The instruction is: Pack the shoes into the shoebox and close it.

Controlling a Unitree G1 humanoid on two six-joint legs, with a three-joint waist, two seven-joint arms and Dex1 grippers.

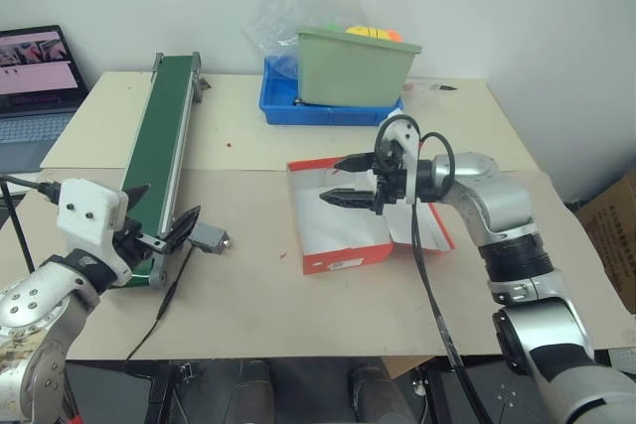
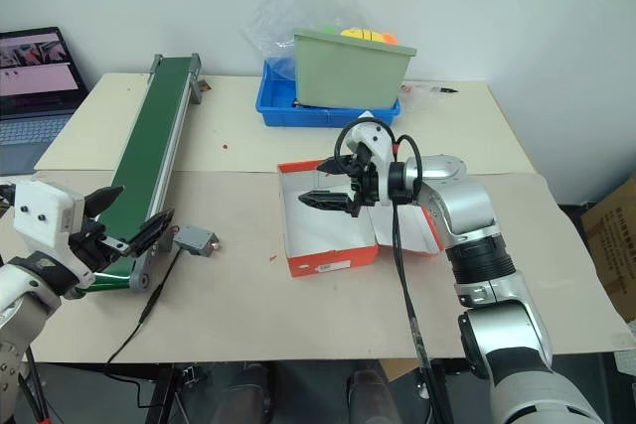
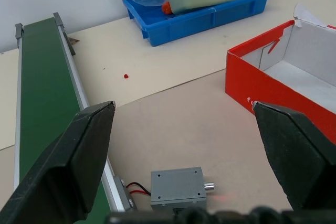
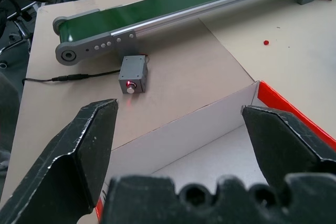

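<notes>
Resting open on the table (image 1: 328, 325), the red shoebox (image 1: 338, 261) shows a bare white inside, its lid folded out flat on the far side from the conveyor (image 1: 159, 161). Thin cardboard like this is probably light and bends easily, so the lid is best taken by its free edge and swung over, not pinched at a wall. The right hand (image 1: 350, 178) hovers over the box, spread wide and holding nothing. The left hand (image 1: 159, 217) waits near the conveyor's end, also wide and empty. No shoes can be made out.
</notes>
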